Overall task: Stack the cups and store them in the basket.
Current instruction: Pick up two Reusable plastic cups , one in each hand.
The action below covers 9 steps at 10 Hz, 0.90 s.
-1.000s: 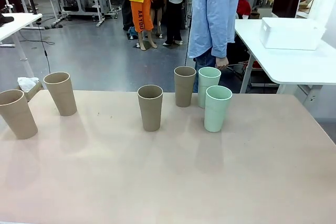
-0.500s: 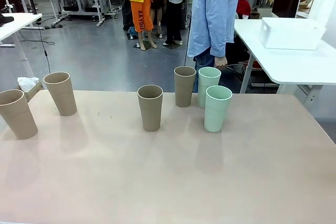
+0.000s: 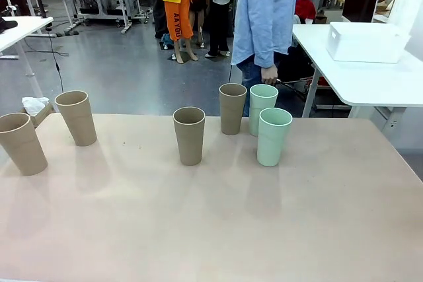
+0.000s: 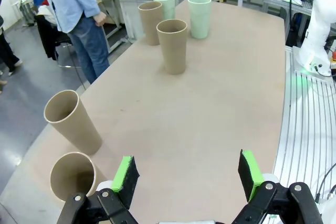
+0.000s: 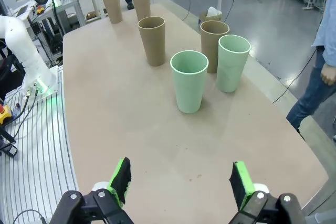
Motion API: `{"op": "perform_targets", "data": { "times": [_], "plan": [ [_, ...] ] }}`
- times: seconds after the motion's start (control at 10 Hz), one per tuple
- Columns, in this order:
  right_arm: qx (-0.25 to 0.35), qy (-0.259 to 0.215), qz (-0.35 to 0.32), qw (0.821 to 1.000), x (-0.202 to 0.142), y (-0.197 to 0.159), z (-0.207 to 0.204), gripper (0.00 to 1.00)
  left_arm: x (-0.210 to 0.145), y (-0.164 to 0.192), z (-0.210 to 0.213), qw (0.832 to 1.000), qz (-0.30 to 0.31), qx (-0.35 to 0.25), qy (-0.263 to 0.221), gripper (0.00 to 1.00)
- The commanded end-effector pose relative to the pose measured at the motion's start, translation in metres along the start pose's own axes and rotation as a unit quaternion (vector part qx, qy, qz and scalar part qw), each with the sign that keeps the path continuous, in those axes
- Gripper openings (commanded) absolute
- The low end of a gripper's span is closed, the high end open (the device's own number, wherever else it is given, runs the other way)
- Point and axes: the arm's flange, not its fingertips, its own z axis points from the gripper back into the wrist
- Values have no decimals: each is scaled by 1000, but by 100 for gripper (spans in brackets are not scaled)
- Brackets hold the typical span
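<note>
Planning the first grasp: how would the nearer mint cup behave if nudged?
The nearer mint cup stands tall on a narrower base, so a high nudge would probably tip it. Empty, it is likely light. Its matte wall seems unlikely to slip.

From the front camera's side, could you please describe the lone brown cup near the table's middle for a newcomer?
On the beige table, find the two green cups near the far edge. Left of them a brown cup stands close by; further left and nearer the camera is the lone cup, brown, standing apart from every neighbour.
</note>
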Motion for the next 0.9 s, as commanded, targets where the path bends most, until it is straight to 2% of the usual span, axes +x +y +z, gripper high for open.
{"op": "perform_targets", "data": {
  "times": [0.0, 0.8],
  "plan": [
    [1, -14, 12, 1000, 1, -3, 0, 100, 1, 0, 1, 1000, -6, 0, -6, 100],
    [1, -14, 12, 1000, 1, -3, 0, 100, 1, 0, 1, 1000, -6, 0, -6, 100]
  ]
}}
